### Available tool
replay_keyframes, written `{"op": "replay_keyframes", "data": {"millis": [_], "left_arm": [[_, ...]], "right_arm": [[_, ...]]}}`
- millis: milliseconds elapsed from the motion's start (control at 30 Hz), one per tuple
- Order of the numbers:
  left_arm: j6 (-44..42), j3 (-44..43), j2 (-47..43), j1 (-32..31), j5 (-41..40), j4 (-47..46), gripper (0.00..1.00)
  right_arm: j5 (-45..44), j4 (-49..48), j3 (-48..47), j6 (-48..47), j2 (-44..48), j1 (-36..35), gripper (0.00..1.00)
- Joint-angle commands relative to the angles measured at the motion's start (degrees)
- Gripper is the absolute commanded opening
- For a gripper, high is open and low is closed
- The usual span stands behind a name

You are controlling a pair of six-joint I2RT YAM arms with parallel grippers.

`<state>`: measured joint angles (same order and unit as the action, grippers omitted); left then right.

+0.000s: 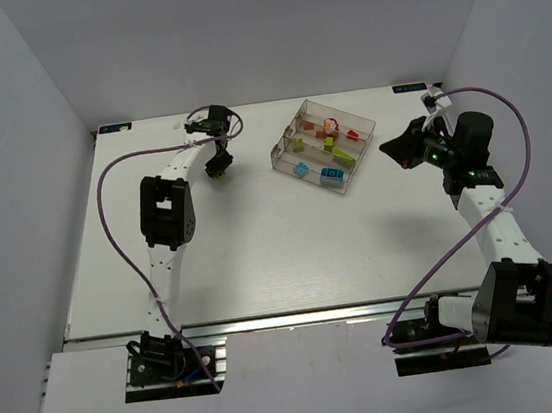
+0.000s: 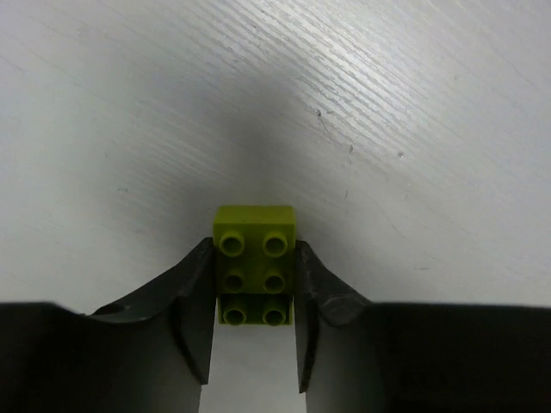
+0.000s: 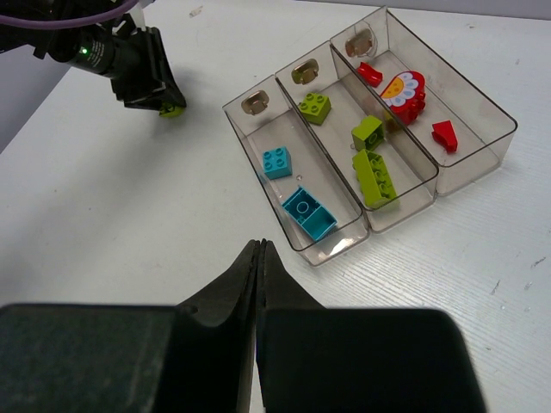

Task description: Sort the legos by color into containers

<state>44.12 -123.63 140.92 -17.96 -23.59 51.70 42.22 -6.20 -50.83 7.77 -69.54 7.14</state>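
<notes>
A lime green lego (image 2: 255, 258) lies on the white table, left of the containers. My left gripper (image 2: 254, 267) has come down over it, and both fingers press its sides. The same lego (image 3: 172, 109) peeks out under that gripper (image 1: 217, 169) in the right wrist view. The containers are three compartments of one clear tray (image 3: 508, 129). One holds cyan legos (image 3: 277, 162), the middle one green legos (image 3: 374, 178), the far one red legos (image 3: 445, 133) and a red and white flower piece (image 3: 405, 89). My right gripper (image 3: 259, 249) is shut and empty, hovering right of the tray (image 1: 279, 151).
White walls enclose the table on the left, back and right. The left arm's purple cable (image 1: 104, 202) loops over the table's left side. The right arm's cable (image 1: 524, 136) arcs along the right edge.
</notes>
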Motion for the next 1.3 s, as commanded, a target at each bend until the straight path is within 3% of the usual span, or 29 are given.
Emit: {"op": "replay_keyframes", "data": {"millis": [0, 33, 67, 100, 167, 200, 233, 267, 333, 433, 500, 600, 933, 1067, 1267], "left_arm": [[-0.35, -0.21, -1.61, -0.06, 1.36, -0.11, 0.36], [-0.35, 0.23, -2.22, -0.06, 1.53, -1.07, 0.28], [-0.70, 0.76, -3.10, -0.06, 2.32, -1.86, 0.11], [-1.14, 1.55, -4.42, -0.67, 2.59, -2.91, 0.03], [-7.59, 8.46, -10.90, -1.37, 7.82, -13.07, 0.00], [-9.99, 12.93, -13.72, -1.38, 12.91, -26.17, 0.00], [-12.71, 23.86, -19.66, -1.38, 20.09, -35.00, 0.00], [-14.57, 29.45, -22.24, -1.38, 33.74, -43.44, 0.00], [-13.27, 36.07, -24.64, -0.86, 42.45, -62.22, 0.00], [-10.03, 31.64, -19.22, -0.85, 57.39, -68.65, 0.00], [-2.58, 24.17, -11.31, -1.47, 68.96, -77.04, 0.00], [7.72, 18.62, -5.15, -2.00, 70.10, -85.86, 0.00], [4.31, -3.87, 7.16, -6.47, 64.30, -71.31, 0.00], [1.77, -4.77, 8.05, -7.01, 61.13, -69.55, 0.01], [-1.66, -3.81, 8.14, -8.58, 54.80, -65.85, 0.26]], "right_arm": [[0.85, -1.54, -0.59, 0.23, 0.28, 0.51, 0.00], [0.85, -1.54, -0.59, 0.23, 0.37, 0.34, 0.00], [0.94, -1.54, -0.59, 0.23, 0.37, 0.42, 0.00], [1.02, -1.54, -0.59, 0.23, 0.45, 0.42, 0.00], [1.37, -1.89, -0.41, 0.23, 0.54, 0.42, 0.00], [1.46, -2.06, -0.32, 0.23, 0.63, 0.34, 0.00], [1.55, -2.15, -0.24, 0.23, 0.63, 0.33, 0.00], [1.90, -2.24, -0.32, 0.23, 0.63, 0.42, 0.00], [1.82, -2.24, -0.24, 0.23, 0.63, 0.60, 0.00], [1.73, -2.24, -0.24, 0.23, 0.81, 0.60, 0.00], [1.90, -2.24, -0.24, 0.23, 0.72, 0.69, 0.00], [2.25, -2.24, -0.24, 0.40, 0.72, 0.77, 0.00], [2.87, -2.15, -0.32, 0.49, 0.46, 0.95, 0.00], [2.87, -2.33, -0.32, 0.40, 0.63, 0.95, 0.00], [3.31, -2.24, -0.32, 0.49, 0.72, 1.12, 0.00]]}}
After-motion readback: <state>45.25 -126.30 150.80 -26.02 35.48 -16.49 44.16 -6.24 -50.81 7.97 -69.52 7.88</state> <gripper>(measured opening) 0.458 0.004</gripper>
